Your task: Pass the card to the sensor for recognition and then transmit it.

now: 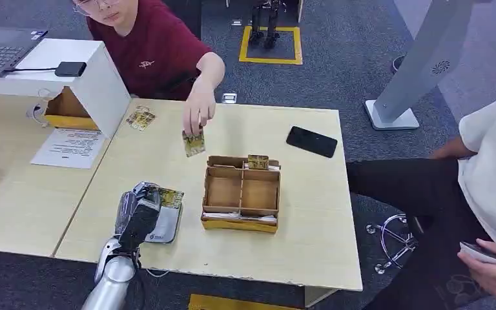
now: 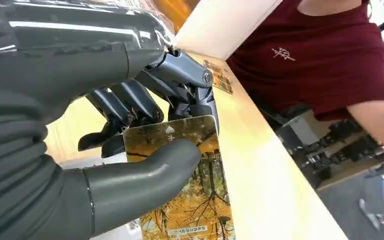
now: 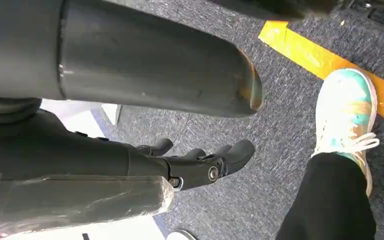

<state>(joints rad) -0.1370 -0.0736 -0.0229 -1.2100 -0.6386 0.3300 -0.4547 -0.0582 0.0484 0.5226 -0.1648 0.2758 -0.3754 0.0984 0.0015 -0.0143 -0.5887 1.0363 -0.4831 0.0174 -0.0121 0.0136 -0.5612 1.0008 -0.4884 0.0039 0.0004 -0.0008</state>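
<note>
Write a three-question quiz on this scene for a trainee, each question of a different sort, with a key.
1. True or false: the robot's left hand holds a card.
2. What lies flat on the table under the left hand and its card? A) a grey sensor pad B) a black phone C) a laptop
3. Fill in: the person in the red shirt holds a second card above the ____.

Key
1. True: the thumb and fingers pinch the card over the pad.
2. A. The phone lies beyond the cardboard box.
3. Table, between the box and the loose cards.
</note>
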